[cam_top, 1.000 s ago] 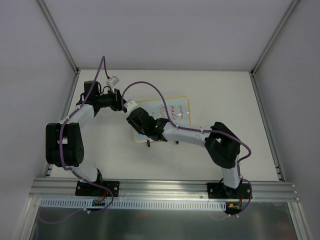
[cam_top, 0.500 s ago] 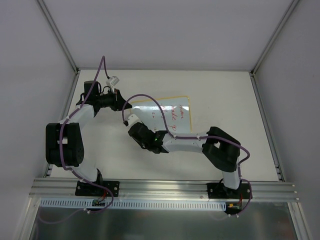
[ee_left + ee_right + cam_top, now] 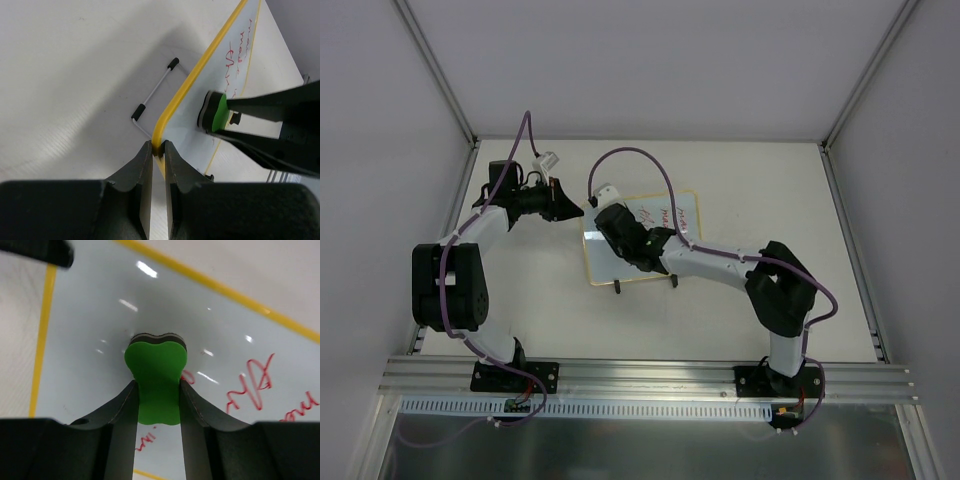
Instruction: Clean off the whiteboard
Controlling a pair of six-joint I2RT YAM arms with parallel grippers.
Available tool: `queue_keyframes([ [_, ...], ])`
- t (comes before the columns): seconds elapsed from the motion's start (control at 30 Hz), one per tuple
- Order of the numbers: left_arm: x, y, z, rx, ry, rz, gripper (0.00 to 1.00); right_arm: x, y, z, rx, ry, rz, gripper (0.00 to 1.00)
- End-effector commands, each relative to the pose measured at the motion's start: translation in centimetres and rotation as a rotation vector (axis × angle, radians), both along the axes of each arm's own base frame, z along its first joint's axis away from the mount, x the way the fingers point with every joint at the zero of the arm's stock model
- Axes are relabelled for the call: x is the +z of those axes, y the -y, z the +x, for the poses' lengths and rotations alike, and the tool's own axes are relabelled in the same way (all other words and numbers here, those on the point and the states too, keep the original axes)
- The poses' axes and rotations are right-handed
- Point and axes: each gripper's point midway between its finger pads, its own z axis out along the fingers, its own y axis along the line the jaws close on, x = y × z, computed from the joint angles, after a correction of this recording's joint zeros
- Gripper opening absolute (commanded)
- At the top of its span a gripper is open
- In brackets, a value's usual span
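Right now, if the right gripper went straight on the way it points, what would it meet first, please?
The whiteboard. The right gripper is shut on the eraser, which points at the board's white face and seems to be touching it, so hardly any travel is left; depth is hard to judge.

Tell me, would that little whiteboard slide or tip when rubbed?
Probably light and apt to slide: the whiteboard has only a thin wire stand, and the left hand pinches its yellow frame, seemingly to steady it. It looks stiff; the glossy face shows no bowing under the eraser.
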Motion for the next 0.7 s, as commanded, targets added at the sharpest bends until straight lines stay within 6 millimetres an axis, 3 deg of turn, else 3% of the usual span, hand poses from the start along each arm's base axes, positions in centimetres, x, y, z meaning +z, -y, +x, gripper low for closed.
queue_keyframes([
  [0.0, -1.9, 0.3, -1.3, -0.033, -0.062, 0.034, 0.0, 1.6, 2.4, 4.3, -0.098, 0.046, -0.009, 0.0],
  [0.13, -1.9, 0.2, -1.3, -0.03, -0.059, 0.046, 0.0, 2.1, 1.7, 5.5, -0.113, 0.036, 0.013, 0.0],
  [0.3, -2.1, 1.0, -1.7, -0.052, -0.052, 0.065, 0.0, 1.1, 1.2, 5.0, -0.096, -0.017, 0.019, 0.0],
  [0.47, -2.0, 1.1, -1.7, -0.049, -0.043, 0.076, 0.0, -1.4, 1.8, 2.6, -0.096, -0.087, 0.008, 0.0],
  [0.67, -1.5, 1.0, -1.5, -0.042, -0.022, 0.084, 0.0, -4.3, 2.9, -1.7, -0.083, -0.155, -0.018, 0.0],
])
